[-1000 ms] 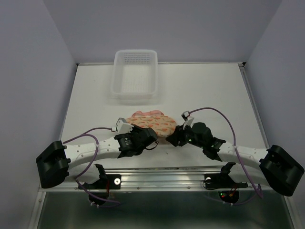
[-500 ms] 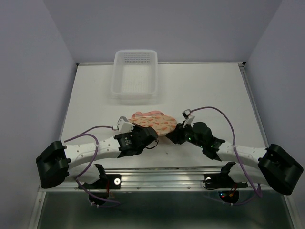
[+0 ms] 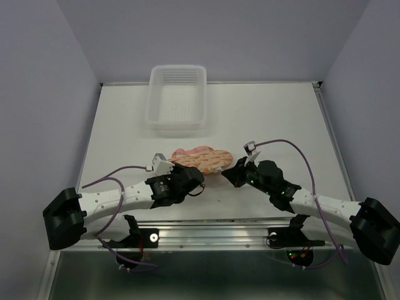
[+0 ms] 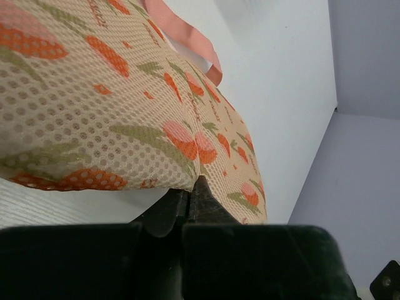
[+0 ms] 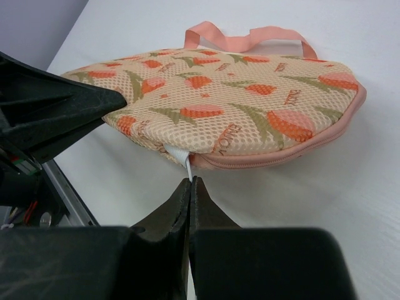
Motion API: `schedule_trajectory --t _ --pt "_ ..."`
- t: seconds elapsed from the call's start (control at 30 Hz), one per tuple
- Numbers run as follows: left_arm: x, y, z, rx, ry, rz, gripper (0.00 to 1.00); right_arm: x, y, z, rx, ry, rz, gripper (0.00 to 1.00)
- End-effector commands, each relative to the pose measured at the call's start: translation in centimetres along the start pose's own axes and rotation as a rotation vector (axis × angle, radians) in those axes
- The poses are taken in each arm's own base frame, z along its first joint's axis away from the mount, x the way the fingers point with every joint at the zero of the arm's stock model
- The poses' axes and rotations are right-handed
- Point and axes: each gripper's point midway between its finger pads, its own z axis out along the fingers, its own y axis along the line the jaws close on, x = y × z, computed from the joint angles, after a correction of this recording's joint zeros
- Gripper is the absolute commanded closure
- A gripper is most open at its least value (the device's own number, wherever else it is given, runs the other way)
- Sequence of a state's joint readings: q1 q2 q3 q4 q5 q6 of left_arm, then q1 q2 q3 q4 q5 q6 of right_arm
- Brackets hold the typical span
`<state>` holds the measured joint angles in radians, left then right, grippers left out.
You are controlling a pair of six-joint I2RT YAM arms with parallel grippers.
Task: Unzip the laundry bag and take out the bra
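Note:
The laundry bag (image 3: 203, 158) is held up off the table between both arms: cream mesh with orange and green prints and pink zipper trim (image 5: 281, 156). My left gripper (image 3: 199, 177) is shut, pinching the bag's near left edge (image 4: 194, 182). At the bag's near edge my right gripper (image 5: 190, 181) is shut on the white zipper pull (image 5: 181, 156); in the top view that gripper (image 3: 226, 176) sits at the bag's right end. The zipper trim looks closed along its visible length. The bra is hidden from every view.
A white perforated basket (image 3: 177, 124) stands at the back of the table, behind the bag. The bag's pink handle loop (image 5: 250, 34) lies on its far side. Grey walls close in the table on the left, right and back.
My right gripper has shut on the white zipper pull, and that arm has risen a little. The bag is still held up off the table. The left gripper stays shut.

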<state>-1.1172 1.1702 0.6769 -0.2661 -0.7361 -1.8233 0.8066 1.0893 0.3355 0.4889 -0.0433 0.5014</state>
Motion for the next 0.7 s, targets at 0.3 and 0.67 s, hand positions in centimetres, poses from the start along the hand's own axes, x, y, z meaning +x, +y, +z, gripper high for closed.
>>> schedule_trajectory --t 0.3,0.67 --pt "-3.6 7.6 0.4 -0.079 -0.047 0.036 1.0 -0.1 -4.7 -3.1 0.247 -0.059 -0.008 0.99" --pt "-5.4 4.2 0.7 0.081 -0.012 0.211 0.38 1.9 0.7 -2.0 -0.026 0.149 -0.054 0.99"
